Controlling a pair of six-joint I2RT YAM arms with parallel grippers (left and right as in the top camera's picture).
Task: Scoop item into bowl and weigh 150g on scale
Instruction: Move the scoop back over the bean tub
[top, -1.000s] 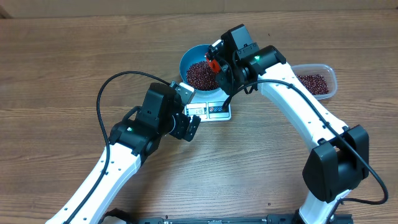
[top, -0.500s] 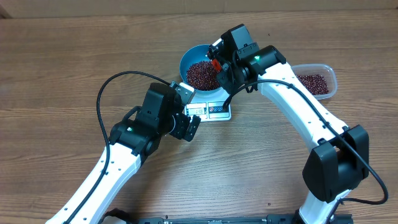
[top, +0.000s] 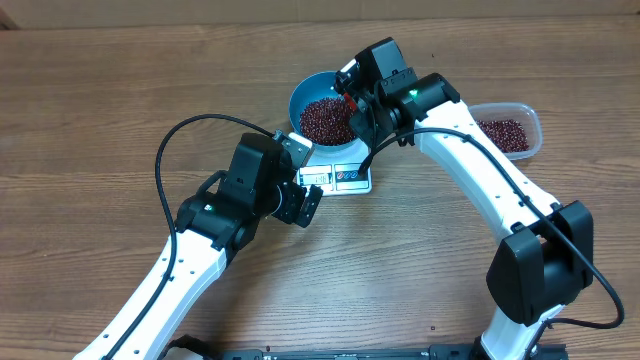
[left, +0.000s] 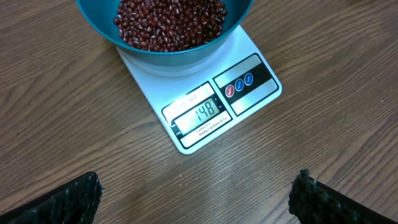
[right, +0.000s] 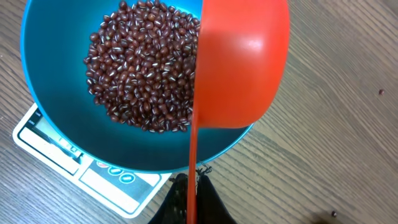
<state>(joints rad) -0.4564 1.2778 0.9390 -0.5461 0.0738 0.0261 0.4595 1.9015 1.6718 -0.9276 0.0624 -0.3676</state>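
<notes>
Hardly anything has shifted in the last second. From above, only the red scoop (right: 242, 62) shows a little less of itself, rolled a touch farther over the bowl's rim.

My left jaws hang released and wide, holding nothing, at about 7 o'clock of the scale (left: 249, 59). I judge they are parked there so that my left wrist camera can look straight down at the display, which reads 148, a shade short of the target.

The scale lies flat on the bench (top: 100, 100) with its display on the 6 o'clock edge. The blue bowl (right: 53, 140) stands on its platform toward 12 o'clock, which leaves the digits uncovered. The beans (right: 140, 74) lie heaped in the bowl's middle, well below the rim.

My right jaws are clenched on the scoop's thin handle. They hold the scoop turned on edge over the bowl's 3 o'clock rim, mouth facing the beans, so anything left inside falls into the bowl. I see only the scoop's back and cannot tell whether any beans remain in it.

At 3 o'clock of the bowl, well apart, the clear container (top: 535, 118) holds the rest of the beans. A small top-up from there looks like all that is needed, trickled in gently, since a full tip could overshoot.
</notes>
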